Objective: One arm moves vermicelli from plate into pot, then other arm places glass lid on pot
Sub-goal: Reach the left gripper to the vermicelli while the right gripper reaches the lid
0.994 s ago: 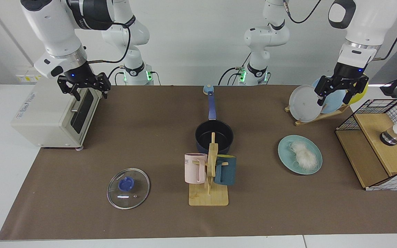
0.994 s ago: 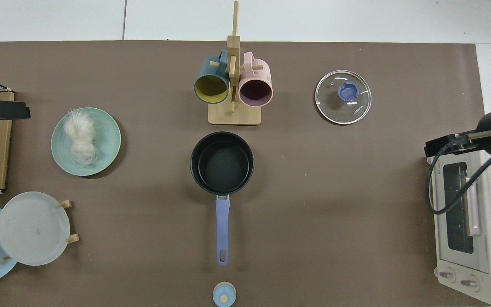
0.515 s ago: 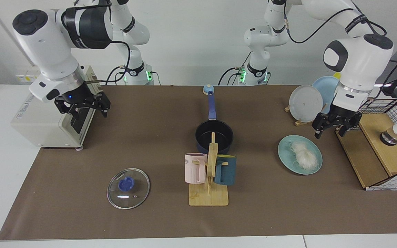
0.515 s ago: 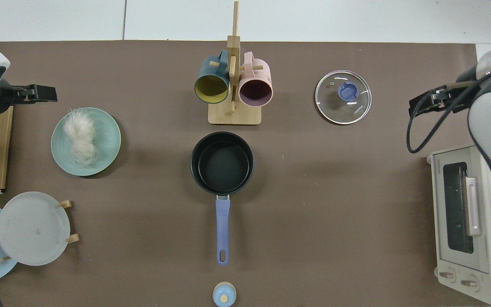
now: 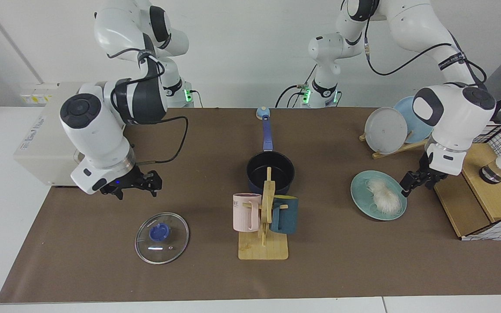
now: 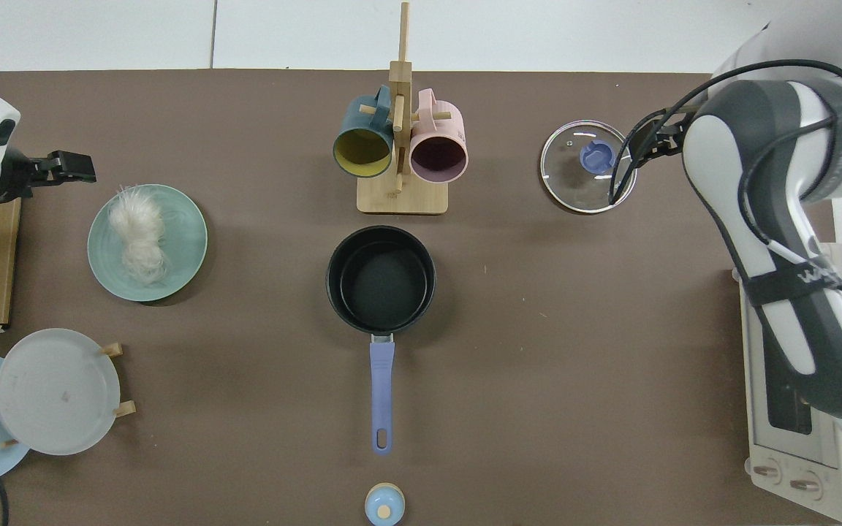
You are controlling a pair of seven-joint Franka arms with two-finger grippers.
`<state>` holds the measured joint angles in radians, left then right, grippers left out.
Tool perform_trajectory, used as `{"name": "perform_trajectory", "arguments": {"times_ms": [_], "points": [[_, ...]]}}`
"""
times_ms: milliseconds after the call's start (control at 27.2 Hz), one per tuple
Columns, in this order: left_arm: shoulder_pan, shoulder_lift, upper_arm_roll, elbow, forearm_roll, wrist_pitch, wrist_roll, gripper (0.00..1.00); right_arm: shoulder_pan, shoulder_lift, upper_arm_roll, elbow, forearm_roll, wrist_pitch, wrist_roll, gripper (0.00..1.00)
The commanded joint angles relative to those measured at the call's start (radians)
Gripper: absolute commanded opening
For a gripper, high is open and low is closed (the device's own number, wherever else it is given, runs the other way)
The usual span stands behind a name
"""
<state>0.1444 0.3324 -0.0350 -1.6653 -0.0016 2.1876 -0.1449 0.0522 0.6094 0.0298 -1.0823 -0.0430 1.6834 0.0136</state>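
In the facing view, going left to right: the right gripper (image 5: pixel 135 186) has come down from in front of the cream toaster oven (image 5: pixel 55 143) and now hangs well above the brown mat, just behind the round clear glass lid with its blue knob (image 5: pixel 161 238); its jaws stand apart and hold nothing. The small dark navy saucepan with the long blue handle (image 5: pixel 270 172) sits empty mid-table behind the wooden mug stand (image 5: pixel 264 226). The left gripper (image 5: pixel 415 183) has dropped from the plate rack (image 5: pixel 396 130) to the edge of the round teal-green plate (image 5: pixel 378 195), beside the white vermicelli (image 5: pixel 383 198); its jaws are open. Both arms seem to be closing in, nothing yet moved.
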Motion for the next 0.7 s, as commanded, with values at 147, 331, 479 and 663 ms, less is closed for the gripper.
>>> {"name": "perform_trajectory", "arguments": {"times_ms": [147, 331, 479, 663], "points": [[-0.039, 0.092, -0.003, 0.013, 0.021, 0.0, -0.066, 1.0, 0.029, 0.157, -0.016, 0.073, -0.02, 0.113, 0.052, 0.98], [-0.034, 0.091, -0.003, 0.001, 0.037, -0.037, 0.05, 1.0, 0.029, 0.211, -0.021, 0.074, -0.02, 0.176, 0.052, 0.98], [-0.035, 0.097, -0.003, -0.014, 0.046, -0.013, 0.042, 1.0, 0.031, 0.245, -0.022, 0.097, -0.02, 0.186, 0.052, 0.98], [-0.031, 0.111, -0.005, -0.033, 0.046, 0.023, 0.053, 1.0, 0.04, 0.282, -0.024, 0.107, -0.02, 0.223, 0.052, 0.98]]}}
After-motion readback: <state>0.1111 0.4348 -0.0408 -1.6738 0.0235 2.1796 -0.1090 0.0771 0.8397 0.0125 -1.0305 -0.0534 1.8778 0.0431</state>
